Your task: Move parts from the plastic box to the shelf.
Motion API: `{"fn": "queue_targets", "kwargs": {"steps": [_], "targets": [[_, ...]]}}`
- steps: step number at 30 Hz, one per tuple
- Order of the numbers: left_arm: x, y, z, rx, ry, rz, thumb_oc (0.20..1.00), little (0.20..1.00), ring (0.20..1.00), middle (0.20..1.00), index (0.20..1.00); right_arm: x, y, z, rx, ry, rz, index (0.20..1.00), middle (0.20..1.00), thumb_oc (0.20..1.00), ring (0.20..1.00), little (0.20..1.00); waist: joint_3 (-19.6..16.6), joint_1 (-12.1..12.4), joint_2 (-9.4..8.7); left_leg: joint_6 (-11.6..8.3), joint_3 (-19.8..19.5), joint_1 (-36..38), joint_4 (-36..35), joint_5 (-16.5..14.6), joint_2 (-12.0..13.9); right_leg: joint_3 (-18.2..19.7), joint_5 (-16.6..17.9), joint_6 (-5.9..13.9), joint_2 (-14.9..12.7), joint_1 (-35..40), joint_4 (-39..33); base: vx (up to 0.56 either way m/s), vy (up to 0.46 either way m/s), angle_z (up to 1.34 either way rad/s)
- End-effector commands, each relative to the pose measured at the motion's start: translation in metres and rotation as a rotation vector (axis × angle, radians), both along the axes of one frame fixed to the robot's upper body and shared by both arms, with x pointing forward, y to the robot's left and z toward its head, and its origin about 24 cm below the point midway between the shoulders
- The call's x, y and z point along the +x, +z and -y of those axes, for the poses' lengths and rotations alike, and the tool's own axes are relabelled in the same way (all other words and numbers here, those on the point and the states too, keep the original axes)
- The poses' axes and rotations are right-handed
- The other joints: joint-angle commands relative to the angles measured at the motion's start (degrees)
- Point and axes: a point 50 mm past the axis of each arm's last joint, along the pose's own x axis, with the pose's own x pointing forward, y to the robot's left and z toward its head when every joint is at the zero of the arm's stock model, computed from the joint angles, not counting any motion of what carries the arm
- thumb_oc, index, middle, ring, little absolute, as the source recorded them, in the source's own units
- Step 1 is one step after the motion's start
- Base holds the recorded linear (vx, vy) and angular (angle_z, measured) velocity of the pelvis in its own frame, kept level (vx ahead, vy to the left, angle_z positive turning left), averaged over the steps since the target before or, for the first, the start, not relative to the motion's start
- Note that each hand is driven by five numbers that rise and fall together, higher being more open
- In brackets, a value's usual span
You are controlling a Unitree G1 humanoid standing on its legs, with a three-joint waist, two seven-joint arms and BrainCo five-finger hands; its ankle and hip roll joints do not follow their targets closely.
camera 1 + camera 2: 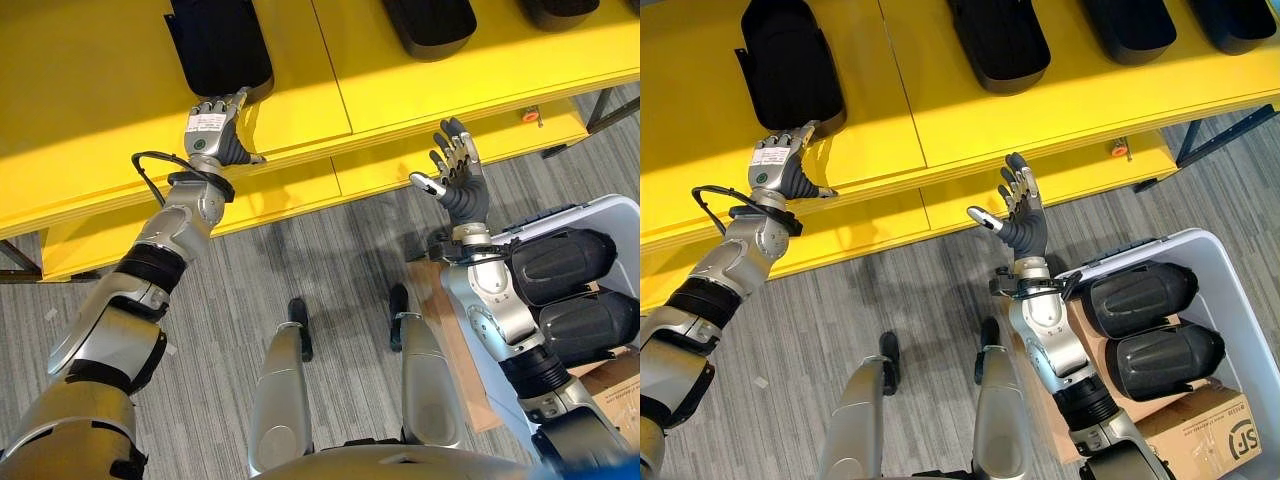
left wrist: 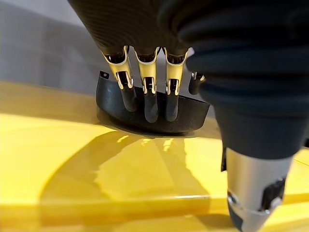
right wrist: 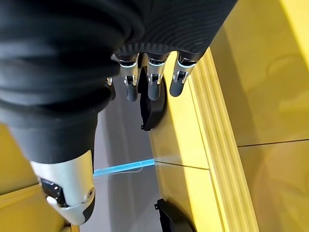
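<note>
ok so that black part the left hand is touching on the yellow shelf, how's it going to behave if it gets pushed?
The black part looks like a rigid moulded shell, so it probably slides as one piece. The yellow shelf looks smooth and glossy, so it may skid easily. Its hollow form suggests it is light; the left hand, fingers straight, could nudge it askew.

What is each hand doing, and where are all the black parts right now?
left hand: open, fingertips at a black part on the shelf
right hand: open, empty, raised
other shelf parts: lying in a row
plastic box: holds two black parts
</note>
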Motion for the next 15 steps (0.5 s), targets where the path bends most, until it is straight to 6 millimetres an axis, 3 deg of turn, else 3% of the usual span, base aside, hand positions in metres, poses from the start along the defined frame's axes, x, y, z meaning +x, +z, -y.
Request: {"fn": "queue_targets", "kwargs": {"steps": [1,11,15], "targets": [[0.0,0.011,-0.002,-0.015,0.004,0.069,1.0,1.0,1.0,1.0,1.0,-0.019,0.019,0.002,0.045,0.033,0.138,1.0,1.0,1.0,1.0,1.0,-2.59,0.45,0.15,-1.53,0.32,1.22,-0.31,-1.11,2.12,-0.29,-0.7,1.87,-2.28,3.79,-0.56,0.0,0.0,0.0],[-0.016,-0.012,0.005,-0.084,-0.059,0.052,1.0,1.0,1.0,1.0,1.0,-0.019,0.021,0.003,0.053,0.018,0.144,1.0,1.0,1.0,1.0,1.0,-2.46,1.19,0.15,-1.38,-0.16,1.6,-0.62,-1.13,1.95,-0.51,-0.64,1.64,-2.2,4.08,-0.72,0.0,0.0,0.0],[-0.043,-0.042,0.012,-0.169,-0.15,0.004,1.0,1.0,1.0,1.0,1.0,-0.017,0.026,0.002,0.058,0.014,0.159,1.0,1.0,1.0,1.0,1.0,-2.31,2.5,0.42,-1.23,-0.23,2.22,-1.29,-1.02,1.75,-0.87,-0.61,1.42,-2.26,4.76,-1.16,0.0,0.0,0.0]]}}
